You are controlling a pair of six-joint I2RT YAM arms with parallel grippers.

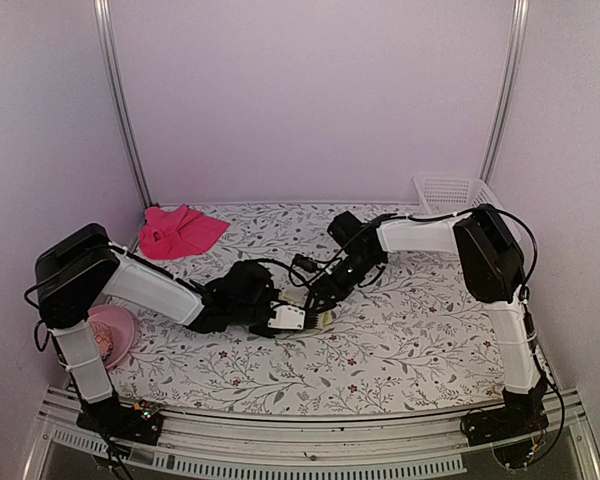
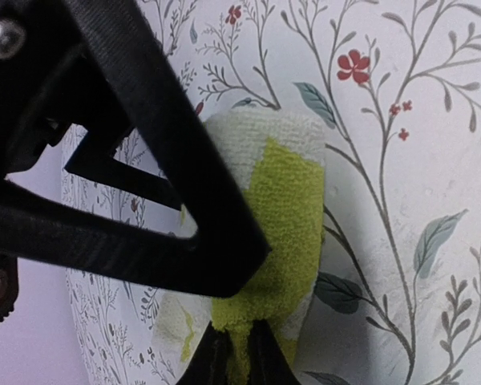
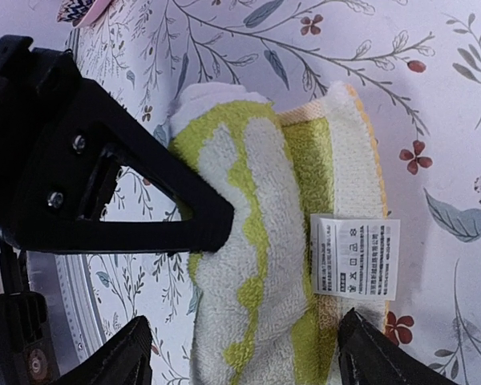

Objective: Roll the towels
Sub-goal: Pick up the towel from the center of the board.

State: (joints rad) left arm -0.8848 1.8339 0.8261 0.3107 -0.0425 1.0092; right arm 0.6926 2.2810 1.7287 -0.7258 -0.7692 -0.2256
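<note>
Yel-green towel, part-rolled, mid-table: L gripper jaws narrow, tight on it; R gripper jaws wide astride; pink towel far-left.

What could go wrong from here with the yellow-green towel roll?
1. The left jaws pinch only one end of the yellow-green towel; the outer edge with the label could unroll on release.
2. The right jaws stand open astride the roll, close to the left ones, so they may collide.

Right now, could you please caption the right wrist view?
Open right gripper straddles the partly rolled yellow-green towel, label up.
</note>
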